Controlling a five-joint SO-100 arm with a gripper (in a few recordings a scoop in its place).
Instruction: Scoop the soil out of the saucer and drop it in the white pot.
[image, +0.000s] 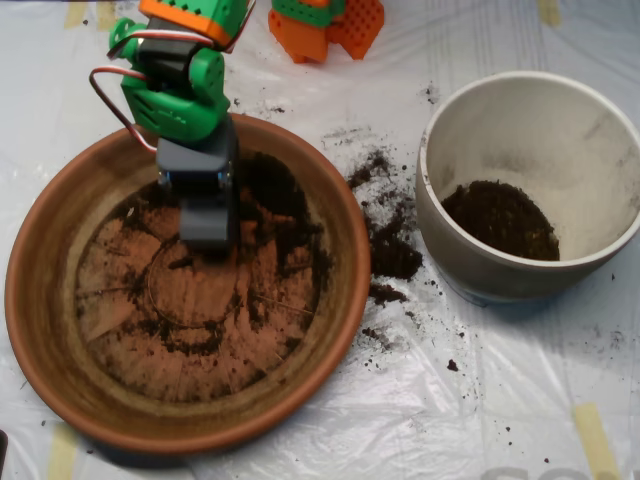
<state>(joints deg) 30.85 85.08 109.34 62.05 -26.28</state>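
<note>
The terracotta saucer (60, 330) fills the left half of the overhead view. Its floor carries thin smears and small clumps of dark soil (275, 195), thickest at the upper right of the dish. My grey scoop (207, 225) hangs on the green arm and points down into the saucer's upper middle, its tip at or just above the floor. The white pot (600, 130) stands to the right, apart from the saucer, with a heap of soil (500, 218) in its bottom.
Spilled soil (390, 240) is scattered on the plastic sheet between saucer and pot. An orange part (325, 25) sits at the top edge. Tape strips (595, 435) mark the sheet near the lower right.
</note>
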